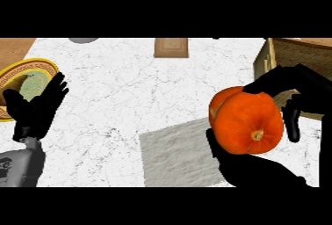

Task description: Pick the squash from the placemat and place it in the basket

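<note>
A round orange squash (pixel 248 121) with a pale stem end hangs above the counter at the right, and my right hand (pixel 304 90) is shut on it, fingers curled over its top and thumb under it. The grey placemat (pixel 175 154) lies bare on the white counter, low in the middle, just left of the squash. A brown woven basket (pixel 295 55) stands at the far right edge, behind the hand, and is partly hidden by it. My left hand (pixel 35 107) rests open at the left edge, fingers up.
A gold-rimmed plate (pixel 23 77) with a greenish centre lies at the far left, partly behind my left hand. A small tan wooden block (pixel 171 47) stands at the counter's back edge, and a grey object (pixel 83 40) peeks in at the top left.
</note>
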